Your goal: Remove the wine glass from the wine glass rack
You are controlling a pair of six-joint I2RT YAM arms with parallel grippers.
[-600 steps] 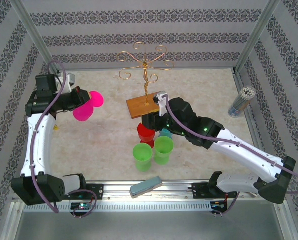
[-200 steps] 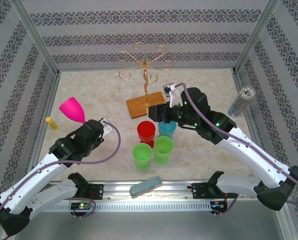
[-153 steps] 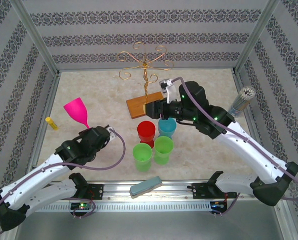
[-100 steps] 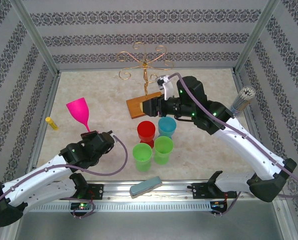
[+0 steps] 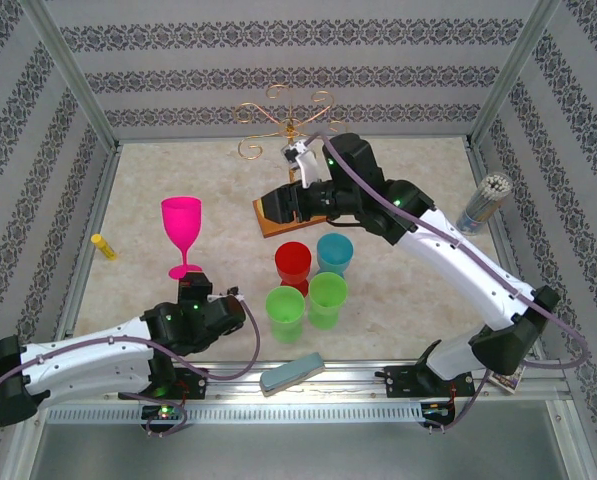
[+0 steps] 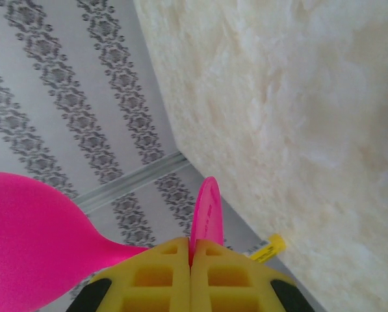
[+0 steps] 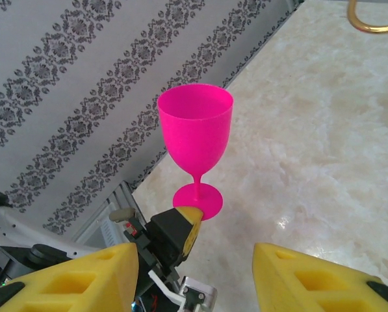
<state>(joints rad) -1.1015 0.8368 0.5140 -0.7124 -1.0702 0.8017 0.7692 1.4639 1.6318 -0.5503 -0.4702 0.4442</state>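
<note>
Left gripper [image 6: 190, 272], bottom centre of the left wrist view: its two yellow fingers are pressed together on the rim of the round foot of the bright pink plastic wine glass [image 5: 181, 220], whose bowl bulges into the lower left of that view. In the top view the wine glass stands upright at centre left over the pale marbled worktop [image 5: 408, 160]. The left gripper sits just below its foot, and the left arm runs along the bottom left. The foot is clear of the worktop. Right gripper [image 7: 195, 276], bottom of the right wrist view: its yellow fingers stand apart with nothing between them, and the wine glass appears beyond the gap, well apart from it. In the top view the right gripper hangs at upper centre over the brown wooden base of the wine glass rack [image 5: 291, 127], a thin gold wire stand with curled scroll arms on a slim post. The wine glass is off the rack, well to its left. Below the rack, at the centre of the frame, four plastic cups cluster together: a red cup [image 5: 292, 262], a blue cup [image 5: 334, 250] and two green cups [image 5: 285, 305]. A small yellow tube [image 5: 104, 246] lies near the left wall. A holder of pale sticks [image 5: 483, 200] stands at the right edge.
</note>
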